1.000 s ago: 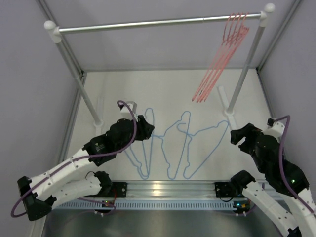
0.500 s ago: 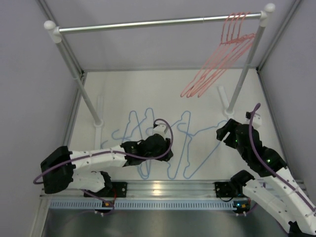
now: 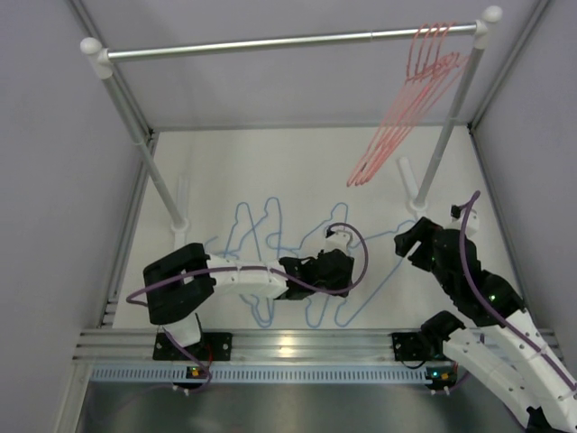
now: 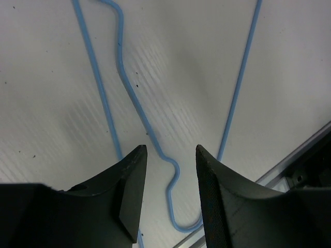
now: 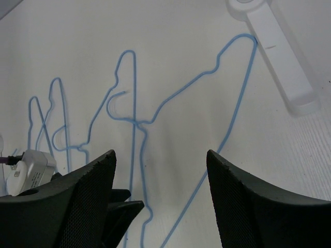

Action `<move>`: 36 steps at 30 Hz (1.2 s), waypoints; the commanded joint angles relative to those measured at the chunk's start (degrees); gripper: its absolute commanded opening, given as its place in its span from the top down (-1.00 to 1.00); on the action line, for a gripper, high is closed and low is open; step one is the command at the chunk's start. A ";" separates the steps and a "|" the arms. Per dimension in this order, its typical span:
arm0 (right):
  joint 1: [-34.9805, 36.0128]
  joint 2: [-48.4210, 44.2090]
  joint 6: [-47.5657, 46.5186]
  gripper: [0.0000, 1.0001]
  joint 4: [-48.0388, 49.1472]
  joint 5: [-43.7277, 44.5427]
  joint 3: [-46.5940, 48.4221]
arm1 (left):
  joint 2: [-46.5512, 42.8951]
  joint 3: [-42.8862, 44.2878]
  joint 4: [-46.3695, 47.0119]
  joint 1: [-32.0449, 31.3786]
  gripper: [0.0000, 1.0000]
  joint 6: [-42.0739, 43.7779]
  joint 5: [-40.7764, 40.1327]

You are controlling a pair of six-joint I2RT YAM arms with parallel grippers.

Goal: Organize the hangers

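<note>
Several light blue wire hangers lie overlapping on the white table. Several pink-red hangers hang at the right end of the silver rail, tilted to the left. My left gripper reaches far right, low over the middle blue hangers. In the left wrist view it is open, with a blue hanger's bent end on the table between its fingers. My right gripper hovers over the rightmost blue hanger. In the right wrist view it is open and empty above the blue wires.
The rack's white foot lies just beyond the rightmost blue hanger. The rack's right post and left post stand on the table. An aluminium rail runs along the near edge. The left gripper's fingers show in the right wrist view.
My left arm has swept from the left blue hangers to the middle-right ones. My right gripper moved a little left, then held. The pink hangers are swinging.
</note>
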 commanded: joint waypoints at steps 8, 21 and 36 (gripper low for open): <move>0.95 -1.42 0.88 -0.36 3.45 -0.42 -0.74 | 8.59 12.28 -1.31 3.03 0.04 5.02 -10.74; 0.86 -3.44 0.36 -0.37 3.10 -0.15 -1.18 | 16.25 18.79 -4.04 5.77 0.17 9.59 -8.28; 0.86 -4.41 0.36 -0.37 2.40 0.02 -1.18 | 19.77 18.71 -5.88 5.86 0.52 12.40 -9.86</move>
